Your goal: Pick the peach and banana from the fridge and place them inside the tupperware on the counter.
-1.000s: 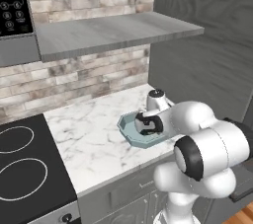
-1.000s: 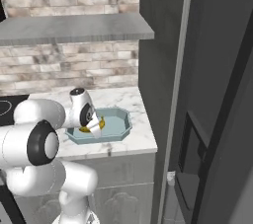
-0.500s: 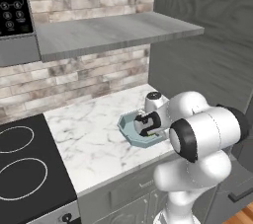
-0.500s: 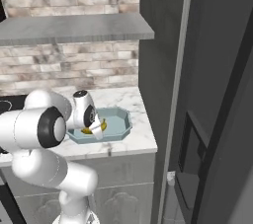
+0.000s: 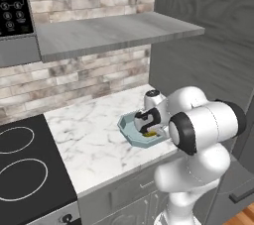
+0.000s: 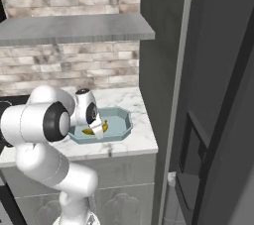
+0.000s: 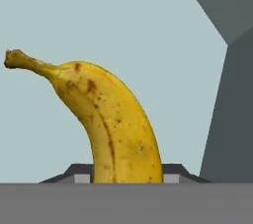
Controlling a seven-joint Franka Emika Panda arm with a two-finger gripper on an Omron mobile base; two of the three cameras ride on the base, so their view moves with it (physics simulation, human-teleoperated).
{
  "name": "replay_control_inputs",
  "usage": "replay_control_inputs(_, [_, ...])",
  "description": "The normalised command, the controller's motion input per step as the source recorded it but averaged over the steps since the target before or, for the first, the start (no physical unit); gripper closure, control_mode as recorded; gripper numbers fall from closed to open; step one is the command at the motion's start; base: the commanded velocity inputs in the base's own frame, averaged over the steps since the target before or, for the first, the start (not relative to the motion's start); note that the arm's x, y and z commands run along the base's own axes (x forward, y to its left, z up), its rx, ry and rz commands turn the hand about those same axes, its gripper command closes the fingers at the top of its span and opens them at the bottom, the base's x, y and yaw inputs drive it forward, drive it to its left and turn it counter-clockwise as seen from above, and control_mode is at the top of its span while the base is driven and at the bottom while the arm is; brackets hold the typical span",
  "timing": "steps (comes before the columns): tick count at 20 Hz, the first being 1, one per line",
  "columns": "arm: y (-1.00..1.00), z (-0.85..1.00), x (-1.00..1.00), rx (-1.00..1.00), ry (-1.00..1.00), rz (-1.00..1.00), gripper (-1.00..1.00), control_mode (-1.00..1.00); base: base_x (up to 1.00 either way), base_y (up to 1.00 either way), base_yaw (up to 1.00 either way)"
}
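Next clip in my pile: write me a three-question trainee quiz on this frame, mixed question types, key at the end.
1. True or false: the curved yellow banana with brown speckles lies on the black stovetop.
2. Multiple choice: the gripper is over which thing? A) the light blue-grey octagonal tupperware tray B) the grey shelf under the brick wall C) the tall grey fridge
3. Fill in: the tray rests on the white marble-veined ____.

Key:
1. False: in the hand view it sits between the fingertips, against the tray's pale floor.
2. A
3. counter
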Motion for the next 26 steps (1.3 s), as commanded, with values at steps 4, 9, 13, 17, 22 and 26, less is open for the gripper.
replay_control_inputs(4, [0.01,-0.06,-0.01,0.0,0.0,0.0,-1.0,-1.0,0.0,0.0,0.0])
replay_control_inputs(9, [0.0,0.25,-0.43,0.0,-0.03,0.0,-1.0,-1.0,0.0,0.0,0.0])
replay_control_inputs(13, [0.0,0.72,-0.73,0.0,-0.17,0.0,-1.0,-1.0,0.0,0.0,0.0])
replay_control_inputs(17, [0.0,0.93,-0.65,0.0,-0.07,0.0,-1.0,-1.0,0.0,0.0,0.0])
replay_control_inputs(22, [0.0,0.92,-0.67,0.0,0.0,0.0,-1.0,-1.0,0.0,0.0,0.0])
replay_control_inputs(26, [0.01,0.9,-0.65,0.0,0.02,0.15,-1.0,-1.0,0.0,0.0,0.0])
